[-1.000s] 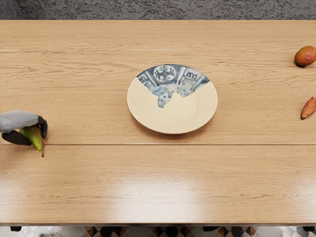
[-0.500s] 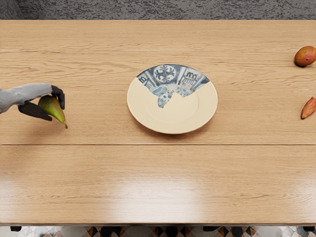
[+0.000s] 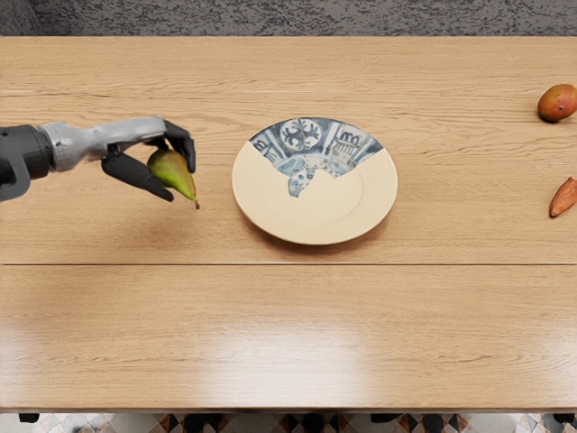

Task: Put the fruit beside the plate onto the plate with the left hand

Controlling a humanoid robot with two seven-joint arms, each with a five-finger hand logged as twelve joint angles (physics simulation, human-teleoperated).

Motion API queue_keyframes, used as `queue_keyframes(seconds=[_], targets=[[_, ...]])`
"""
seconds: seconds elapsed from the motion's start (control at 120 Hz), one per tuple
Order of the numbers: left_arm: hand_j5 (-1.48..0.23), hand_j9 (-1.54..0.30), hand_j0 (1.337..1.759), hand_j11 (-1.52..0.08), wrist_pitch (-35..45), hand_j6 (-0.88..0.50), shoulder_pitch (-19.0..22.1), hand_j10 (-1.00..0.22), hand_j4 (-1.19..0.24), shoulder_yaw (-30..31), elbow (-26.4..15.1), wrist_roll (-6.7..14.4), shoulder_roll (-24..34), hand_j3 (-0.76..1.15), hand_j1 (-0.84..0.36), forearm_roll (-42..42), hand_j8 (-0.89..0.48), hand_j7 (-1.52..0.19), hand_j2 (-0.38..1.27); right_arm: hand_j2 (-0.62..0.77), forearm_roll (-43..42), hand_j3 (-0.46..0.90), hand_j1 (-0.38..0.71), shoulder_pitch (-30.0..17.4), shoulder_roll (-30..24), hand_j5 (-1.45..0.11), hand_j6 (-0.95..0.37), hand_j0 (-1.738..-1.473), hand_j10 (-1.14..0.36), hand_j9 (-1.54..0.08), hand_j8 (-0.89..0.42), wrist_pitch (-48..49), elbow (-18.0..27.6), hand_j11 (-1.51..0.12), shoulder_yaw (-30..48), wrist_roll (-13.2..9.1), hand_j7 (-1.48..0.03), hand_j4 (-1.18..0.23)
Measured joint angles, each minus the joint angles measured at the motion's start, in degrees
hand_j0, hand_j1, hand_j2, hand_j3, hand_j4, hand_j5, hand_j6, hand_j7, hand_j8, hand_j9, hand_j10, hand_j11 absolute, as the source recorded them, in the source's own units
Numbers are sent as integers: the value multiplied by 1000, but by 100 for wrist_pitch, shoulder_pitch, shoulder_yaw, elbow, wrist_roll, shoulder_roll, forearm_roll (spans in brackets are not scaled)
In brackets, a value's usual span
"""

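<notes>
Left hand extending in from nine o'clock, fingers clamping around the green pear, pear hanging stem-down just off the nine o'clock rim of the plate, mango sitting at two o'clock, brown fruit lying at three.

A domestic dining setting is suggested by a long bench of pale wood planks, on which a cream plate partly painted in blue is set. A round reddish fruit and a pointed orange fruit are laid at its right edge. Patterned floor tiles are glimpsed below the near edge, and a grey textured surface beyond the far one.
</notes>
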Motion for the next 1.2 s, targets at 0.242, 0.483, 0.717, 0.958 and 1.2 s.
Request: queue_keyframes(seconds=[0.242,0.483,0.717,0.958,1.2], targets=[[-1104,-1041,1648,-1070,-248,-296,-349,-459,-497,-43,-87,4,-513,0,-418,-324,-252,-1051,360,-6,0,0,-314,0,0,-38,-30,-1658,-29,-38,-30,0,0,-38,0,0,-38,-30],[-1100,-1039,1648,-1066,-265,-299,-563,-470,-507,-20,-60,146,-1322,0,-398,-393,-260,-1051,350,-6,0,0,-314,0,0,-38,-30,-1658,-29,-38,-30,0,0,-38,0,0,-38,-30],[-1086,-1043,1647,-1071,-214,-316,-632,-480,-524,10,474,336,-2250,0,-385,-392,-275,-1043,295,-6,0,0,-314,0,0,-38,-30,-1658,-30,-38,-30,0,0,-38,-1,0,-38,-30],[-1051,-1024,1647,-1051,-169,-339,-657,-507,-549,-10,1180,490,-2838,0,-362,-393,-296,-1015,244,-6,0,0,-314,0,0,-38,-30,-1658,-30,-38,-30,0,0,-38,0,1,-38,-30],[-749,-741,1653,-756,98,-363,-581,-460,-490,-32,1558,585,-3245,0,-221,-509,-331,-734,161,-6,0,0,-314,0,0,-38,-30,-1658,-30,-38,-30,0,0,-38,0,0,-38,-30]])
